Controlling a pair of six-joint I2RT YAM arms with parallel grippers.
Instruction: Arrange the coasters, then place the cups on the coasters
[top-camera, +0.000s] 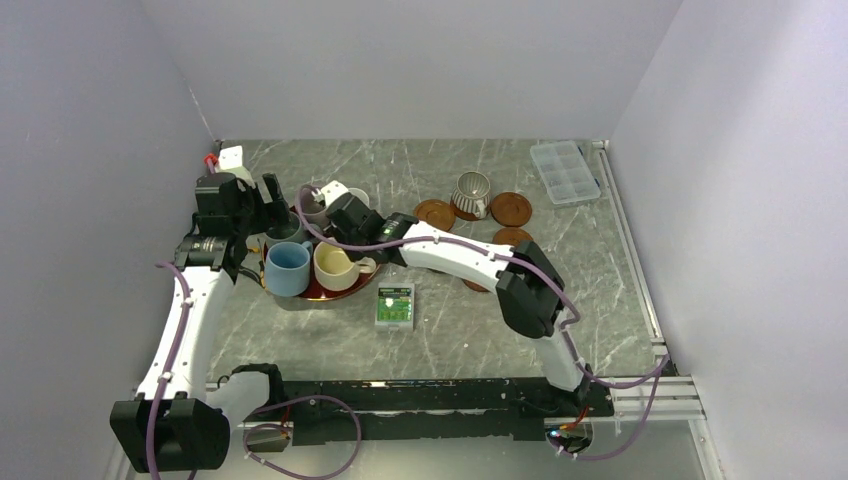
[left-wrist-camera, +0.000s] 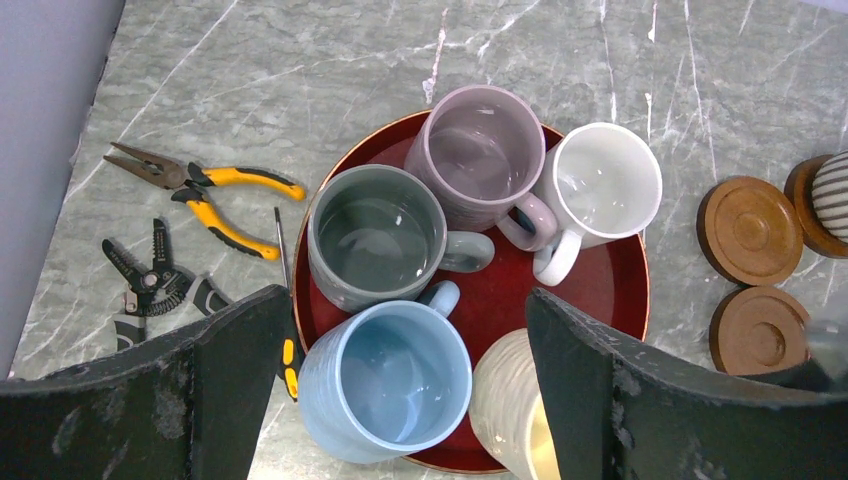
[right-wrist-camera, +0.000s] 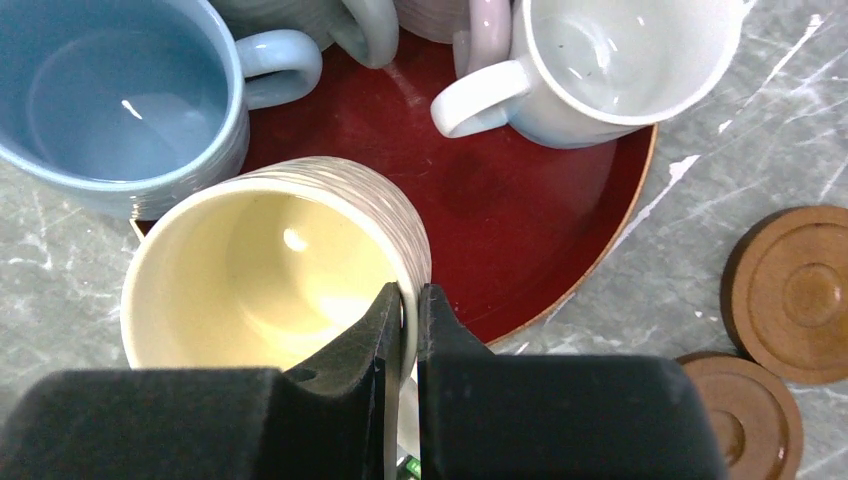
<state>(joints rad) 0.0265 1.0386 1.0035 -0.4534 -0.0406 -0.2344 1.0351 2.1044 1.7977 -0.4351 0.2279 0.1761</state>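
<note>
A dark-red tray (top-camera: 318, 293) holds several cups: light blue (left-wrist-camera: 385, 380), grey-green (left-wrist-camera: 375, 235), mauve-pink (left-wrist-camera: 487, 150), white (left-wrist-camera: 605, 180) and cream (right-wrist-camera: 270, 260). My right gripper (right-wrist-camera: 408, 310) is shut on the cream cup's rim, one finger inside and one outside; the cup looks tilted. The left gripper (left-wrist-camera: 410, 390) hangs wide open above the blue cup, touching nothing. A striped cup (top-camera: 472, 193) stands on a coaster right of the tray. Bare coasters (top-camera: 435, 213) (top-camera: 510, 208) (top-camera: 512, 238) lie around it, and two show beside the tray (right-wrist-camera: 795, 290) (right-wrist-camera: 745, 410).
Yellow-handled pliers (left-wrist-camera: 200, 185), black wire strippers (left-wrist-camera: 155, 280) and a screwdriver (left-wrist-camera: 282, 250) lie left of the tray. A small green box (top-camera: 395, 305) sits in front of it. A clear compartment case (top-camera: 565, 170) is at the back right. Walls close in on three sides.
</note>
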